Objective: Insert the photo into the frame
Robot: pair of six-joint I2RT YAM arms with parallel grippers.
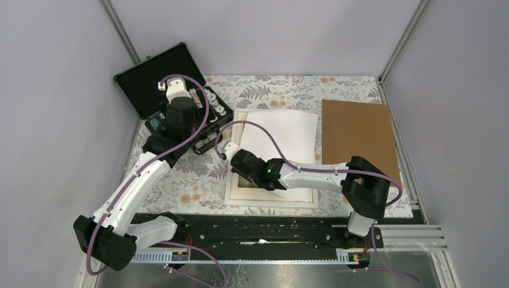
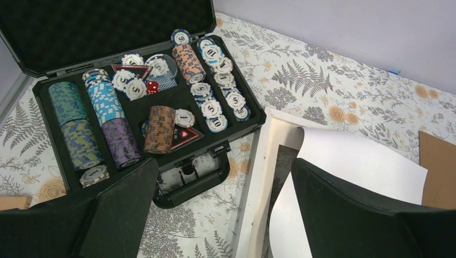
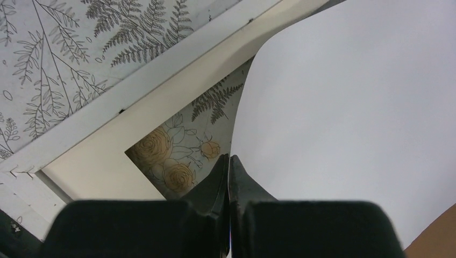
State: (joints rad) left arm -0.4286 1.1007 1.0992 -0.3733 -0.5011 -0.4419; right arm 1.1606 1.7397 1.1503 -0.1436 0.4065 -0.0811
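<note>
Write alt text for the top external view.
The shut right gripper pinches the left edge of the photo, lying white side up over the frame. The left gripper hangs open above an open poker-chip case; a brown board lies to the right.

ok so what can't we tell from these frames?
- The photo's printed face: all views show only its white side.
- Whether the right gripper pinches the photo's edge: its shut fingers hide the contact in the right wrist view, its arm in the top view.
- Most of the frame's opening: covered by the photo, top view.

white frame (image 1: 270,200), white-backed photo (image 1: 288,129), brown board (image 1: 357,135) — fern-print tablecloth (image 1: 198,180)
</note>
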